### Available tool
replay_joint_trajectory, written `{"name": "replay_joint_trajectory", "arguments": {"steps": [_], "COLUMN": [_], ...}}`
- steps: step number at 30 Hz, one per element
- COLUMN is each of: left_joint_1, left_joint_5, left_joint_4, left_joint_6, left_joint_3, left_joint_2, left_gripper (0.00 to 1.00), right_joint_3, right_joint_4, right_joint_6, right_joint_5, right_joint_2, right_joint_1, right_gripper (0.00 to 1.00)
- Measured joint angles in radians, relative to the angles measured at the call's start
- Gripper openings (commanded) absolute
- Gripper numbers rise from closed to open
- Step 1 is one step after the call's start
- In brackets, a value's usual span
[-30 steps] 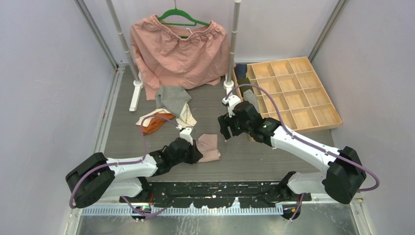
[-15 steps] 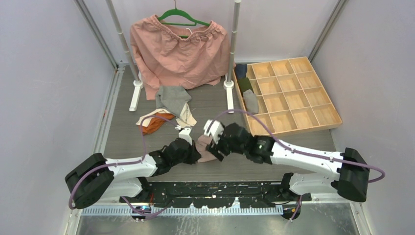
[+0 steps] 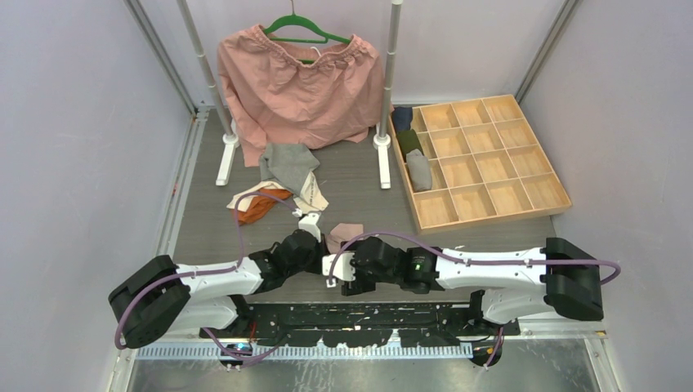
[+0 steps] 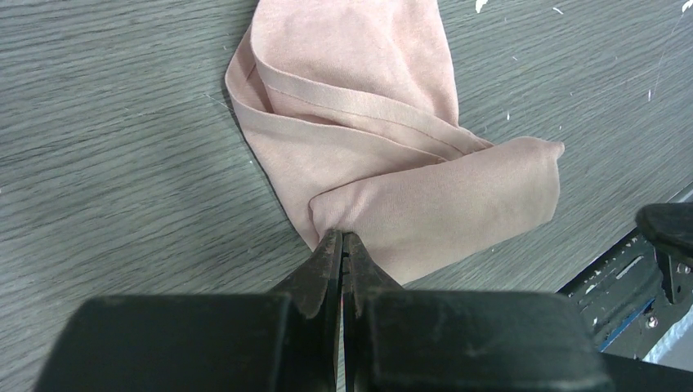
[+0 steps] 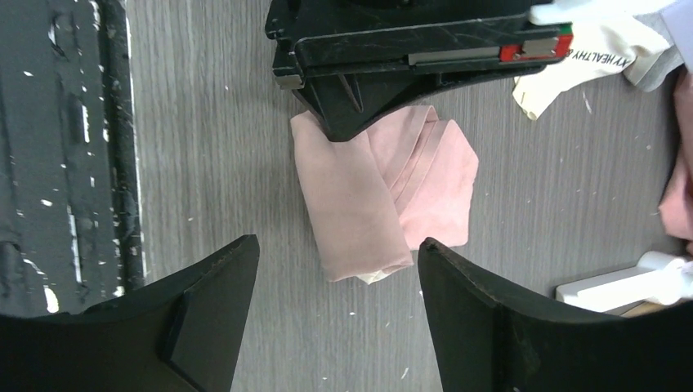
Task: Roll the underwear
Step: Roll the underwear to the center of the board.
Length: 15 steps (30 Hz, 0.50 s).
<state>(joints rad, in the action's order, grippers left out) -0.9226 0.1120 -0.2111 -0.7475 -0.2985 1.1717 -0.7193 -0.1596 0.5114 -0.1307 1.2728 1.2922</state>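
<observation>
Underwear (image 4: 384, 139) lies nipped in the shut left pincer (image 4: 343, 242); right pincer (image 5: 337, 253) points down over it, agape.

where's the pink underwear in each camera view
Top external: pink underwear just below the picture's centre.
Left wrist: pink underwear fills the centre.
Right wrist: pink underwear at centre, ahead of the open right gripper.
Shared landmark: the left gripper, shut on its edge.

Lab test cell — bare lilac walls (image 3: 73, 122); metal frame (image 3: 151, 37); wood-grain table (image 3: 359, 175)
</observation>
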Motion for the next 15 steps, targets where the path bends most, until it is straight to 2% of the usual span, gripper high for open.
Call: {"name": "replay_joint_trajectory", "arguments": {"steps": [7,15], "left_joint_1": [0.000,0.000], "left_joint_5": [-0.001,-0.007], "left_joint_4": [0.023,0.032], "left_joint_6": [0.002,0.006], "left_joint_3": [-0.013,-0.027], "left_joint_2": [0.000,0.014], "left_gripper": [0.01,0.01], "right_joint_3": [0.029,0.029], "right_joint_4": [0.047,0.082], "right_joint_6": [0.156,0.245], "right_joint_5": [0.004,-0.022], "right_joint_2": [0.048,0.124], "right_joint_1": [0.006,0.019], "right_gripper": [0.78,0.75]}}
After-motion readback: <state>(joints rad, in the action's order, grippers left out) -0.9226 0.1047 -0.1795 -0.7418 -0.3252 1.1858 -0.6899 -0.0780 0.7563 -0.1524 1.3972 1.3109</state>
